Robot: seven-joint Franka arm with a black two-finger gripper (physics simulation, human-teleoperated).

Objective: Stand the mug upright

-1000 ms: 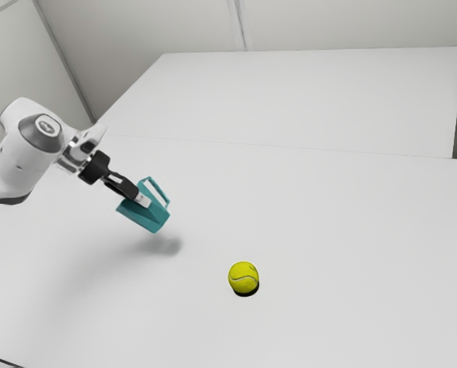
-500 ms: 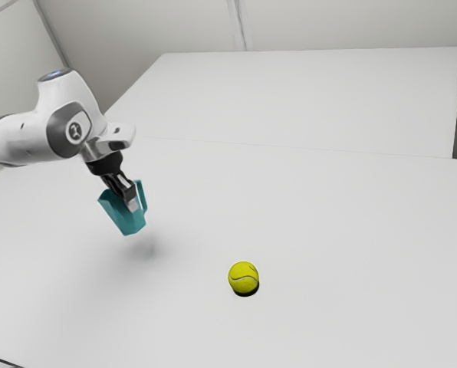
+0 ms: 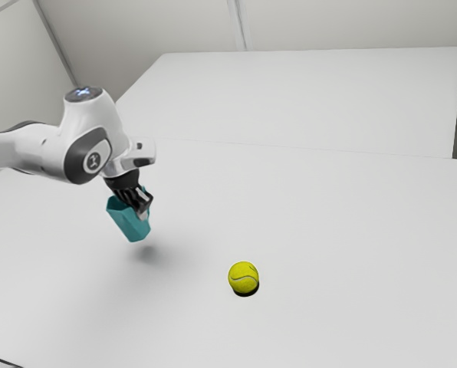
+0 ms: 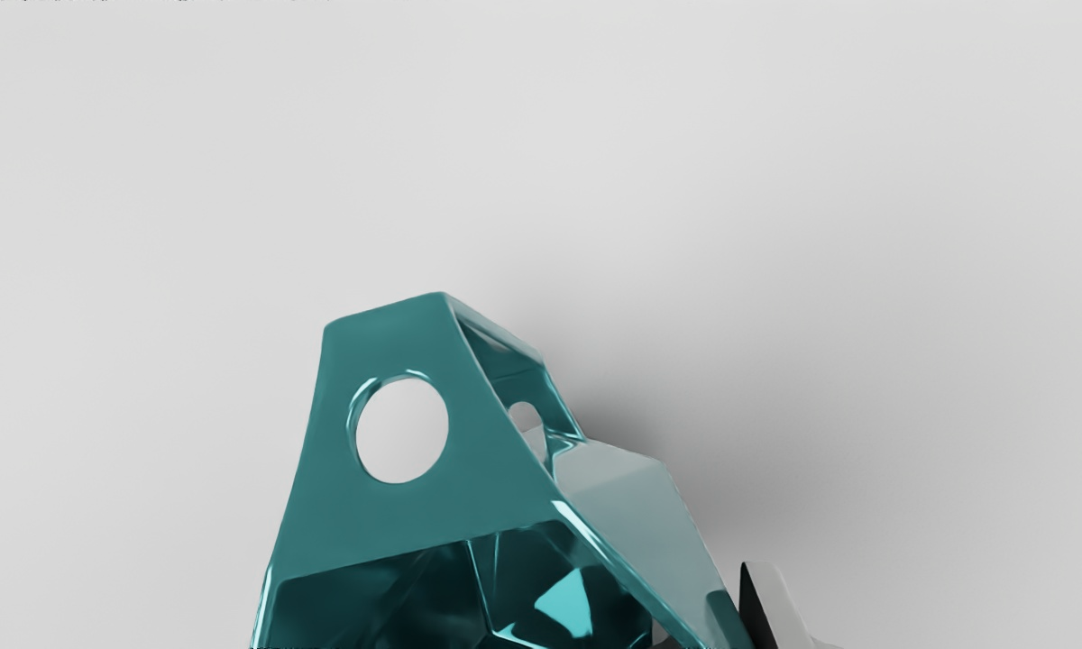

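exterior view: the white arm [image 3: 98, 146] comes in from the exterior view's left, its black gripper [image 3: 144, 213] pointing down and toward the exterior view's right.
mug: the teal mug [image 3: 128, 223] is in the air at the gripper, low over the white table [image 3: 328, 222], base down and leaning, well short of upright. its open top faces up and toward the exterior view's left, its base down and toward the exterior view's right.
jaws: pinching the mug at its side wall, with the mug's weight hanging from them.
shadow: a soft grey shadow [image 3: 146, 252] lies on the table just beneath the mug, apart from its base.
ball: a yellow tennis ball [image 3: 243, 277] rests on the table toward the exterior view's right from the mug, well apart from both mug and gripper, with a small dark shadow under it.
wrist view: the mug is close to the camera, its dark, shiny inside partly in sight.
handle: the flat, angular handle [image 4: 383, 350] stands out from the mug's body, a round hole through its broad face.
finger: one fingertip [image 4: 783, 606] sits by the outside of the mug's wall; the other is mostly hidden by the mug.
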